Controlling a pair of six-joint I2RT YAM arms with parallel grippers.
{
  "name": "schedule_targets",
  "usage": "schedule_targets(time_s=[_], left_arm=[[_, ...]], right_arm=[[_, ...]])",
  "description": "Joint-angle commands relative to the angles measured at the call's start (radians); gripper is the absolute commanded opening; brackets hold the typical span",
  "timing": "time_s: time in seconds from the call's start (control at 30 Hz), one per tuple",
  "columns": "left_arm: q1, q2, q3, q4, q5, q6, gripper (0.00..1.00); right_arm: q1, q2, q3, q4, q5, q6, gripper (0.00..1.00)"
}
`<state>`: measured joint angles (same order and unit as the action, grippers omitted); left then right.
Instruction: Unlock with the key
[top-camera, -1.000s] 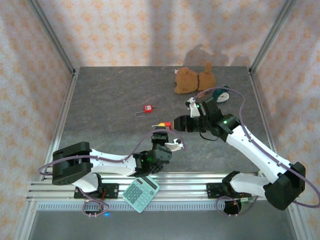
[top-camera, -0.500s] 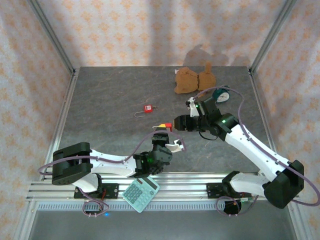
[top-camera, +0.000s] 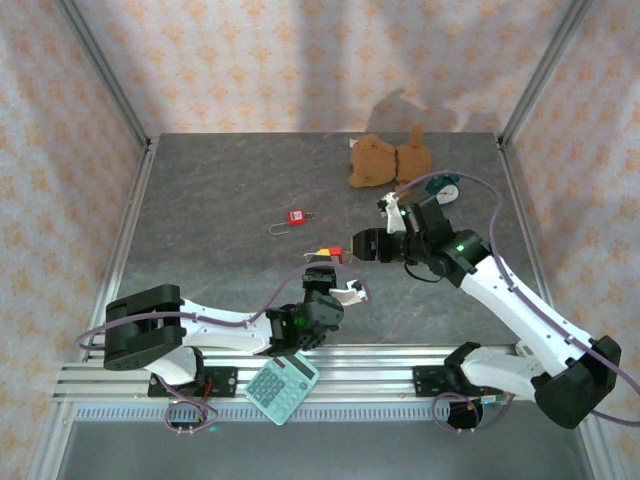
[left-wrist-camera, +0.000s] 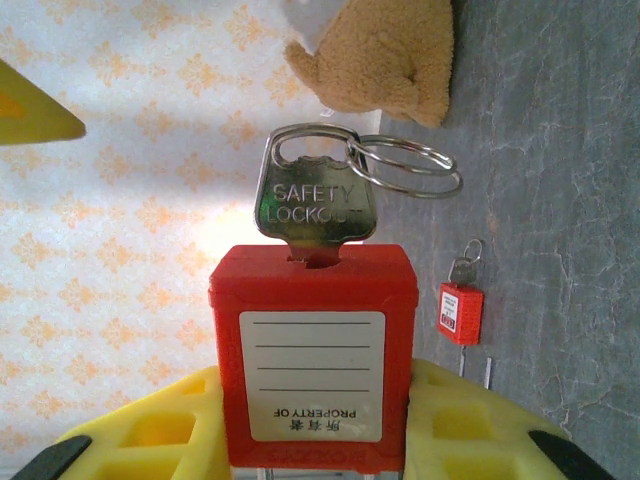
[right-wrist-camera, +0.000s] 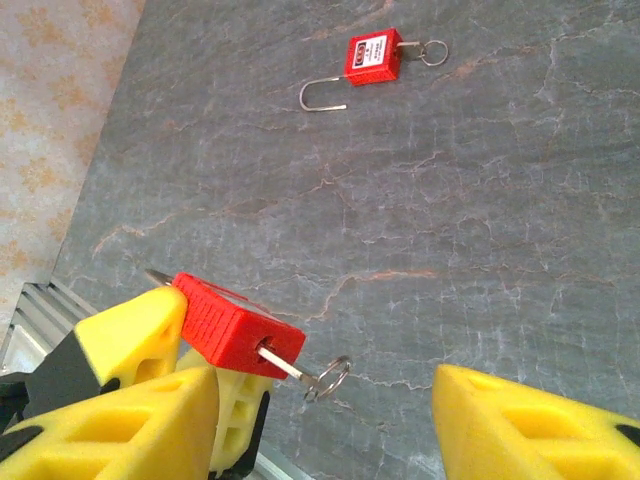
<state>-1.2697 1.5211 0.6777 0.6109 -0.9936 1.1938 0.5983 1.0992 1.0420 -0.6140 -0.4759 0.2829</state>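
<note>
a robotics lab test cell: a left arm (top-camera: 215, 322) and a right arm (top-camera: 512, 298) are bolted to a slotted aluminium rail (top-camera: 380, 365) at the edge of a grey stone-look table (top-camera: 220, 180), boxed in by metal frame posts (top-camera: 105, 72) and patterned backdrop walls (top-camera: 300, 60). loose cables (top-camera: 92, 335) trail from the arms. mismatched props lie about: a calculator (top-camera: 282, 387), a plush toy (top-camera: 385, 160), a spare red padlock (top-camera: 296, 217).

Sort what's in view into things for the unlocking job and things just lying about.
For the job: red padlock held by the left gripper, key in it, open right gripper nearby.
Lying about: second padlock on the table, plush toy, calculator.
</note>
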Motion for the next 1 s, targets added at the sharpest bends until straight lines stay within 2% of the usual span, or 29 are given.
schedule_targets(time_s=[0.0,0.17,0.43,0.97], left_arm=[[-0.006,-0.021,0.003,0.009,-0.028,-0.026,0.31],[-0.010,-0.020,0.007,0.025,-0.028,-0.007,0.31],[-0.020,-0.020,-0.001,0.045,-0.034,0.004,0.31],[-0.037,-0.028,-0.019,0.136,-0.049,0.062,0.30]], right_arm=[[0.019,0.003,0.002,-0.028,-0.020,-0.012,0.58],[0.038,0.050,0.009,-0.034,-0.036,0.004,0.58],[0.038,0.063,0.012,-0.016,0.025,0.015,0.58],[0.036,0.124,0.004,-0.018,0.065,0.007,0.58]])
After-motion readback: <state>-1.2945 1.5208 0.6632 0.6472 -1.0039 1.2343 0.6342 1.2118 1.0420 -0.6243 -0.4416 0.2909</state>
